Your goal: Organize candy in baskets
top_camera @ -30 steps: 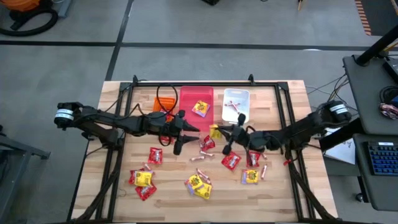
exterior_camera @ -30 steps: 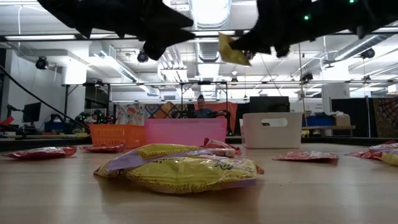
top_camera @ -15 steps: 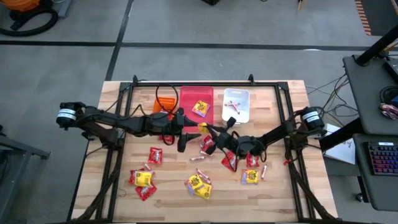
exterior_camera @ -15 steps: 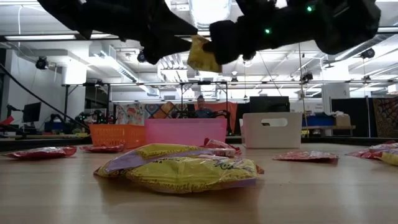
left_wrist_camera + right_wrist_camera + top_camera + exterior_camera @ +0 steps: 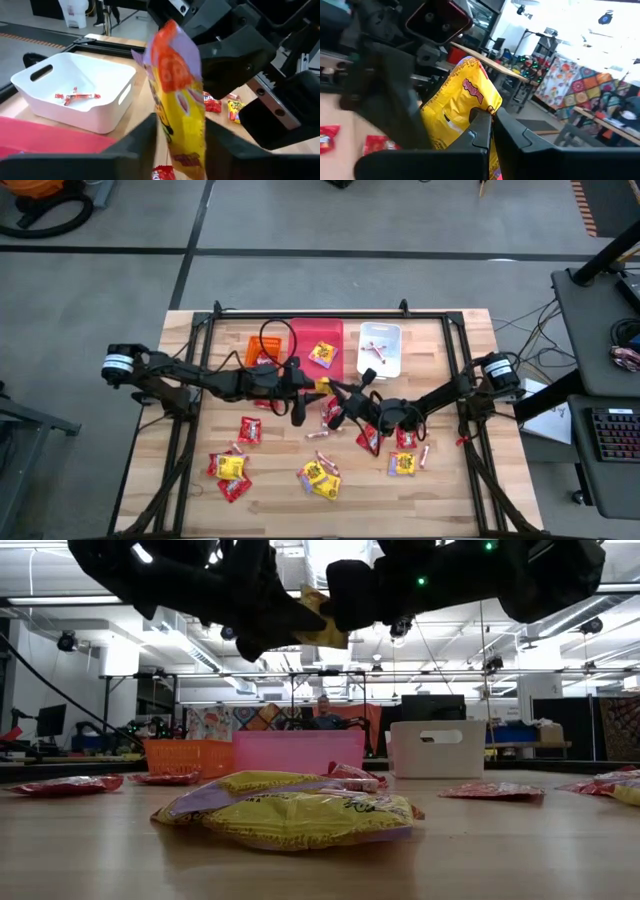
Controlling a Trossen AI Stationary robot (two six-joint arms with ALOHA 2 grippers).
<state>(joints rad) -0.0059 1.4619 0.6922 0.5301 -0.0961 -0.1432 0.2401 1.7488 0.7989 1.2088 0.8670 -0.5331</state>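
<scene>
A yellow packet with red print (image 5: 322, 385) hangs in the air over the table's middle, just in front of the baskets. My right gripper (image 5: 490, 131) is shut on it. My left gripper (image 5: 181, 150) faces it from the table's left, a finger on either side of the packet's lower part (image 5: 186, 145). The orange basket (image 5: 256, 346), the pink-red basket (image 5: 305, 345) and the white basket (image 5: 382, 360) stand in a row at the far side. Another yellow packet (image 5: 322, 355) lies in the pink-red basket. Red-and-white sticks (image 5: 75, 96) lie in the white basket. My right gripper pinches the yellow packet by one edge (image 5: 485, 109) between its two shut fingers, coming about level from the table's right. The packet stands roughly upright, lifted clear of the table. My left gripper's fingers (image 5: 145, 137) flank the packet closely; I cannot tell whether they touch it.
Loose red and yellow packets (image 5: 232, 468) (image 5: 320, 476) and thin sticks (image 5: 320, 434) lie scattered over the near half of the wooden table (image 5: 450, 500). A dark frame runs around the table (image 5: 460, 370). A black cable (image 5: 268, 332) loops over the orange basket.
My right gripper has carried the yellow packet toward the table's left and rolled, bringing it up to my left gripper. My left gripper has sunk a little, and the packet now stands between its fingers.
</scene>
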